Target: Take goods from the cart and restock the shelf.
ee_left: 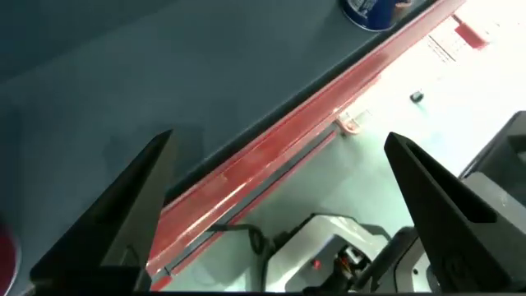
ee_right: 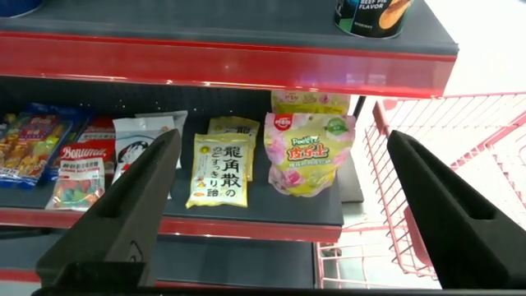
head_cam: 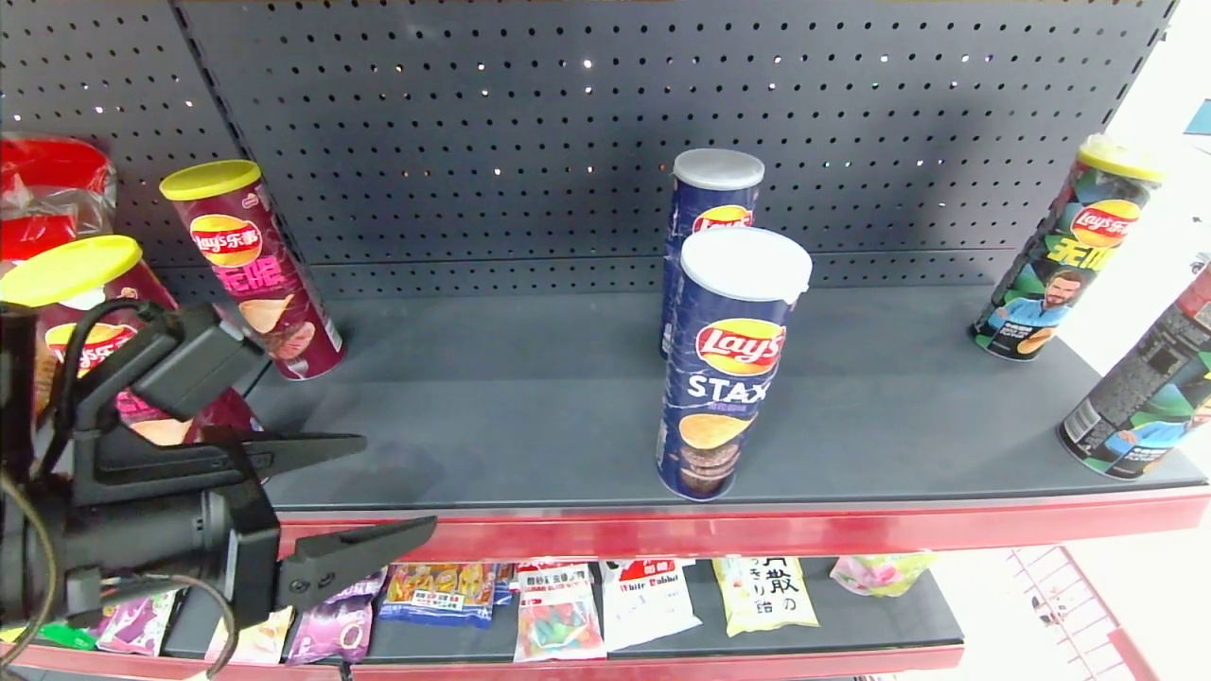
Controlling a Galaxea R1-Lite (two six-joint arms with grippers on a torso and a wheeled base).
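Now, left hand (head_cam: 399, 480) spread, empty, front blue can (head_cam: 727, 378) well right

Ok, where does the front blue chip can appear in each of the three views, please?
Head view: the front blue can stands upright near the shelf's front, about mid-picture.
Left wrist view: only its base shows, just behind the red shelf edge.
Right wrist view: a blue sliver above the red shelf edge, probably the same can's base.
Shared landmark: the red shelf edge, running under the can in all three.
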